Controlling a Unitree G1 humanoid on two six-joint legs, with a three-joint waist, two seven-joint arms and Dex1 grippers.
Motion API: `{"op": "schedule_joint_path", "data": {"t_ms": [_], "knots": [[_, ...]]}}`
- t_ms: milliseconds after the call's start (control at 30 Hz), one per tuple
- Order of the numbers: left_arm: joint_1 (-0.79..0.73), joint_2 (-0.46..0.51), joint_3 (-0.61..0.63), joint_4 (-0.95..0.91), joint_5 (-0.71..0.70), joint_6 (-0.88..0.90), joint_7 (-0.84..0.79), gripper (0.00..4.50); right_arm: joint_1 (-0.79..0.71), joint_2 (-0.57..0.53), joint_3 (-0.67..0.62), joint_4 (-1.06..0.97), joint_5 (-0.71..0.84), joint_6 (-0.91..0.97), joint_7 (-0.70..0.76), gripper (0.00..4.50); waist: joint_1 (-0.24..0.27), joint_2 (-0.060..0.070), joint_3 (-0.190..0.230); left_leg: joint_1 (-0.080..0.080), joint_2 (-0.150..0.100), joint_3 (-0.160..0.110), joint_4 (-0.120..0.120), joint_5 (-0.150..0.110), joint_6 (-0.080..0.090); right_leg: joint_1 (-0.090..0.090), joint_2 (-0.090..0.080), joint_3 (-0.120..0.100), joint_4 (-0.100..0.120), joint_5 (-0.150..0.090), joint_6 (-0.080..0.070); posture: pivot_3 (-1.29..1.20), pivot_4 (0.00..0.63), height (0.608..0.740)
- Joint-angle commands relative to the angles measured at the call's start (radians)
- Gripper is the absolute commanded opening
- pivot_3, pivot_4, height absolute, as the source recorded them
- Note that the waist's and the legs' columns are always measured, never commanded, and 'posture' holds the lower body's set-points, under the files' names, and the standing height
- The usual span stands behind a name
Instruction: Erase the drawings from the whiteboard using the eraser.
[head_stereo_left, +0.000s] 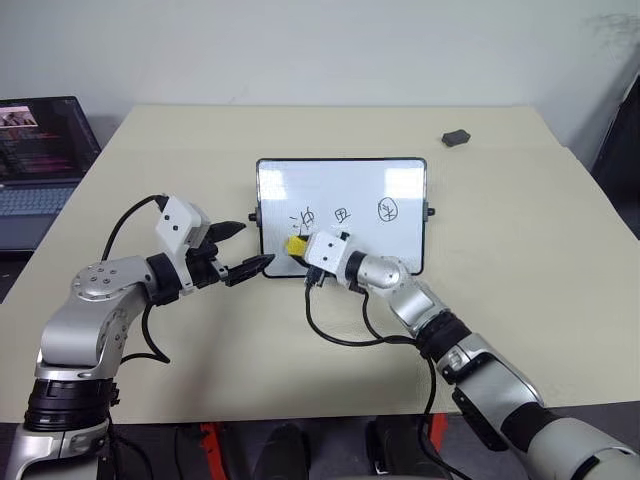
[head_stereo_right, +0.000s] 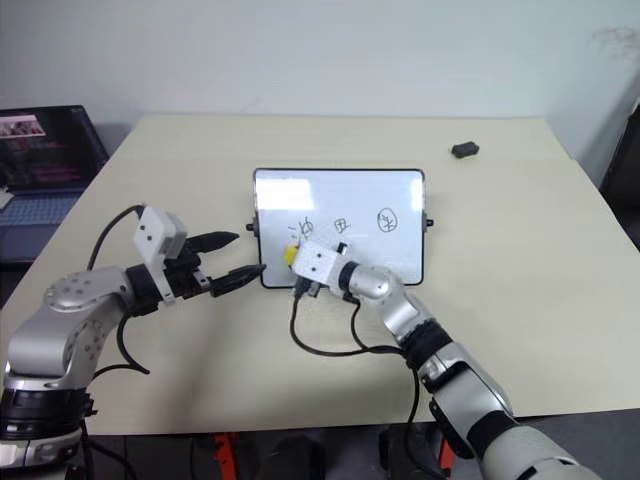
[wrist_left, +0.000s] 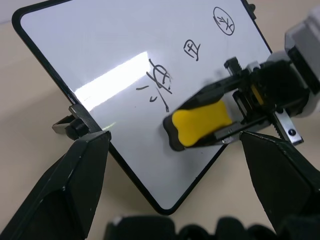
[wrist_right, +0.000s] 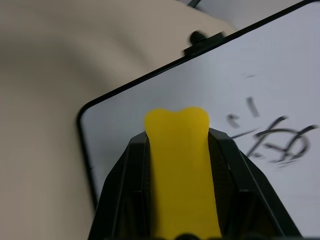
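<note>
The right tool (head_stereo_left: 300, 249) pinches the eraser (wrist_left: 200, 122) and has it at the board (head_stereo_left: 340, 175), near its lower left corner, apparently touching. Wiping is about to start: sweep it over the marks (head_stereo_left: 345, 213), nearest just beyond and right of it. The left tool (head_stereo_left: 243, 248), spread, hovers by the board's left edge.

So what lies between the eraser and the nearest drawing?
Only bare white board: the eraser, held by the right gripper, sits just short of the first scribble, per the left wrist view.
</note>
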Motion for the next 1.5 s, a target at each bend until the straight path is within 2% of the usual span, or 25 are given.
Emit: {"op": "schedule_joint_path", "data": {"t_ms": [33,200,400,567,833,967,1100,1167,1367,1500], "knots": [[-0.018,0.003,0.029,0.015,0.002,-0.012,0.013,4.50,-0.033,-0.003,-0.052,-0.013,0.003,-0.044,-0.047,1.18,0.001,0.000,0.000,0.003,0.000,-0.001,0.000,0.000,0.000,0.003,0.000,0.000,0.000,0.000,0.000,0.00,0.150,0.740],[-0.012,0.008,0.026,0.033,0.017,-0.025,0.014,4.50,-0.093,0.021,-0.141,-0.053,0.046,-0.092,-0.116,1.18,0.000,0.000,0.001,0.000,0.000,-0.001,-0.001,0.000,0.000,0.001,0.001,0.000,-0.001,0.000,0.000,0.00,0.150,0.740],[0.006,0.004,0.015,0.014,0.019,-0.026,0.016,4.50,-0.144,0.014,-0.162,0.025,-0.026,-0.035,-0.220,1.18,0.000,0.000,0.001,-0.004,0.001,0.000,-0.005,0.000,-0.001,-0.005,0.001,0.000,-0.004,-0.001,0.000,0.00,0.150,0.740],[0.012,0.005,0.020,0.000,0.011,-0.017,0.018,4.50,-0.096,-0.005,-0.103,0.043,-0.064,0.018,-0.132,1.18,0.000,-0.002,-0.001,-0.015,0.001,0.001,-0.002,0.000,-0.001,-0.016,0.000,0.001,-0.002,-0.001,0.000,0.00,0.150,0.740],[0.007,0.006,0.019,0.007,0.010,-0.016,0.016,4.50,-0.006,-0.032,-0.014,-0.064,-0.081,0.166,0.075,1.17,0.000,-0.002,-0.002,-0.008,0.001,0.001,-0.002,0.000,-0.001,-0.010,0.000,0.000,0.001,-0.001,-0.001,0.00,0.150,0.740],[0.006,0.006,0.018,0.010,0.011,-0.016,0.015,4.50,-0.037,-0.023,-0.063,-0.066,-0.082,0.166,-0.028,1.17,0.000,-0.002,-0.002,0.002,0.001,-0.001,-0.003,0.000,-0.001,0.001,0.000,-0.001,0.000,-0.001,-0.001,0.00,0.150,0.740],[0.003,0.006,0.017,0.013,0.011,-0.017,0.014,4.50,-0.097,-0.019,-0.127,-0.026,-0.070,0.145,-0.177,1.17,0.007,-0.002,-0.001,0.002,0.000,-0.002,-0.002,0.001,-0.001,0.002,0.000,-0.001,0.000,-0.001,-0.001,0.00,0.150,0.740],[0.005,0.007,0.017,0.013,0.011,-0.016,0.012,4.50,-0.112,-0.018,-0.140,-0.020,-0.061,0.121,-0.208,1.17,0.011,-0.002,-0.001,0.002,0.000,-0.003,-0.002,0.001,-0.001,0.002,0.000,-0.002,0.000,-0.001,-0.001,0.00,0.150,0.740],[0.022,0.009,0.020,0.017,0.015,-0.017,0.012,4.50,-0.121,0.015,-0.146,-0.032,-0.053,0.067,-0.246,1.17,0.007,-0.002,-0.001,-0.001,0.000,-0.002,-0.004,0.001,-0.001,0.000,0.000,-0.001,-0.003,-0.001,-0.001,0.00,0.150,0.740],[0.036,0.010,0.021,0.009,0.013,-0.014,0.011,4.50,-0.099,0.028,-0.084,-0.029,-0.062,0.054,-0.153,1.17,0.001,-0.002,-0.001,-0.002,0.000,-0.002,-0.005,0.001,-0.001,-0.002,0.000,-0.001,-0.004,-0.001,-0.001,0.00,0.150,0.740]]}}
